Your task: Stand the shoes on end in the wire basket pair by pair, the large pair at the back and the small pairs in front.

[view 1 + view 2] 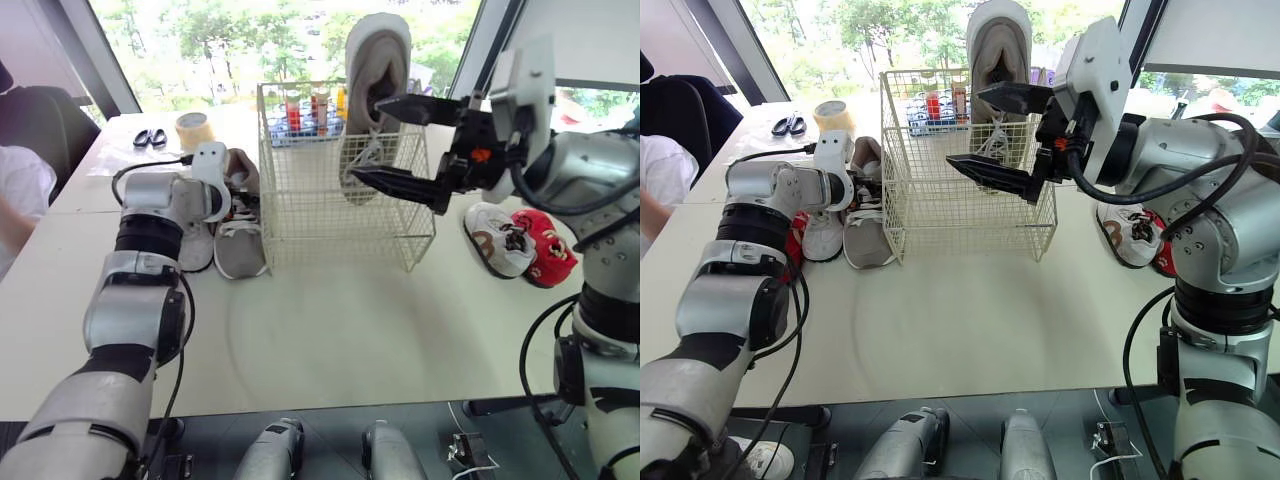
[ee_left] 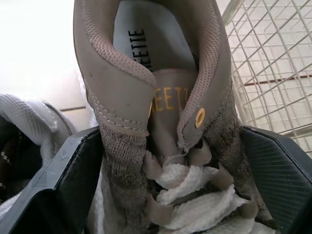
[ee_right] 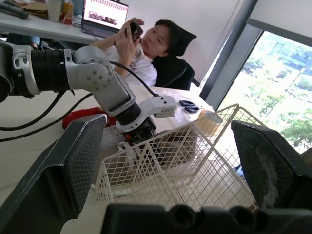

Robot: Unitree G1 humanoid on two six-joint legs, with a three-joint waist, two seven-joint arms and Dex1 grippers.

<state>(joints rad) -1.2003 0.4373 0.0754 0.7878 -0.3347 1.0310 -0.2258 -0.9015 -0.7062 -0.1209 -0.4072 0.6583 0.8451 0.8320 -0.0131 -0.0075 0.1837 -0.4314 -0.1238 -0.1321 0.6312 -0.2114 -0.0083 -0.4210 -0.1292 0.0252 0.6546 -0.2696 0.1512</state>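
L gripper (image 2: 170,141) is clamping 1 grey shoe (image 1: 243,255) lying just left of the 1 wire basket (image 1: 320,210). 1 upright shoe (image 1: 378,50) is standing at basket's back. R gripper (image 1: 366,138) is hovering wide open beside it. 1 white shoe (image 1: 497,238) & 1 red shoe (image 1: 545,250) are lying right of basket.

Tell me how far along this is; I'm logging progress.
Done: one large shoe stands at the back of the basket; right gripper open by it. In hand: left gripper grips the mate. Left: mate, then small shoes outside the basket.
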